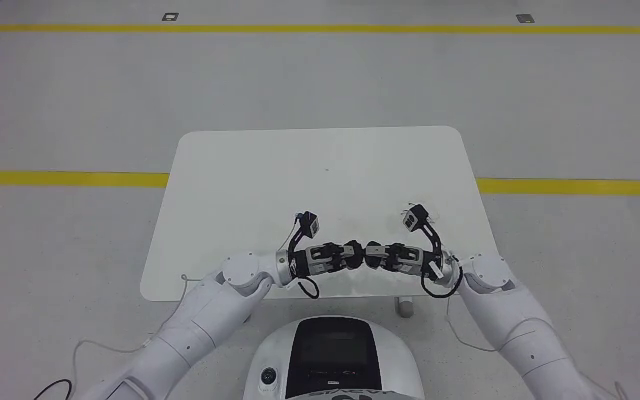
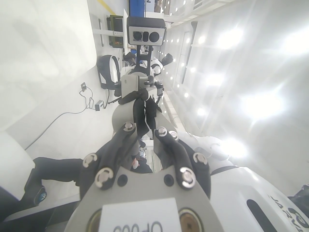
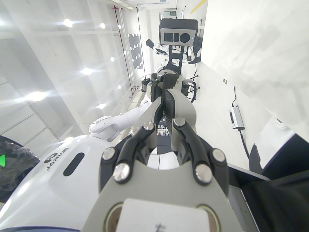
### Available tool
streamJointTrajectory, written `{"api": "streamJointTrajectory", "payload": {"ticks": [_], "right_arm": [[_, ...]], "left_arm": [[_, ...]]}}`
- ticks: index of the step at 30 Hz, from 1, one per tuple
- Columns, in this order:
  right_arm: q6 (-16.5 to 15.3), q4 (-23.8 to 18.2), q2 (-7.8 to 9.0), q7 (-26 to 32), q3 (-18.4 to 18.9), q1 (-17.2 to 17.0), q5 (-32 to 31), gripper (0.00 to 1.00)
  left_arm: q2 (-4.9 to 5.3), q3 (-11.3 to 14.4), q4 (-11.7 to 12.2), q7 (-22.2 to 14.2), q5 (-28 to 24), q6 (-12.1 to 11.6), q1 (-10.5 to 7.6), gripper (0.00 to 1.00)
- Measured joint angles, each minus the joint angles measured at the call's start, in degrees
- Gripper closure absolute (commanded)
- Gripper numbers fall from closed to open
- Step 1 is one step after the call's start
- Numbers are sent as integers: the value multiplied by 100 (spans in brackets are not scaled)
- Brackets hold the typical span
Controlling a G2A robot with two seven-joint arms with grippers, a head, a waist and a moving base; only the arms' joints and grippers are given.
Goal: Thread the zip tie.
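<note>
Top view: left gripper point(image 1: 357, 252) and right gripper point(image 1: 375, 253) are positioned tip to tip above the white rectangular bench point(image 1: 300, 170). Both are pressed together.

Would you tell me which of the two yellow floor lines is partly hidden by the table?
The nearer line: the table covers its middle stretch, while the farther line runs unbroken across the floor.

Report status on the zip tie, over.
Left end effector and right end effector tip to tip above the near edge of the table. Right shut on the zip tie. Threading too small to tell.
</note>
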Motion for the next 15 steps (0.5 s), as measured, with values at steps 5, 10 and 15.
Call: {"api": "streamJointTrajectory", "payload": {"ticks": [5, 10, 15], "right_arm": [[-7, -2, 3, -1, 1, -3, 17, 100], [-1, -3, 6, -7, 6, -4, 31, 85], [29, -7, 14, -44, 38, -10, 65, 0]], "left_arm": [[-2, 12, 7, -6, 5, 3, -5, 100], [-3, 18, 15, -7, -3, -3, -9, 100], [-2, 8, 23, 2, -16, -28, -11, 100]]}}
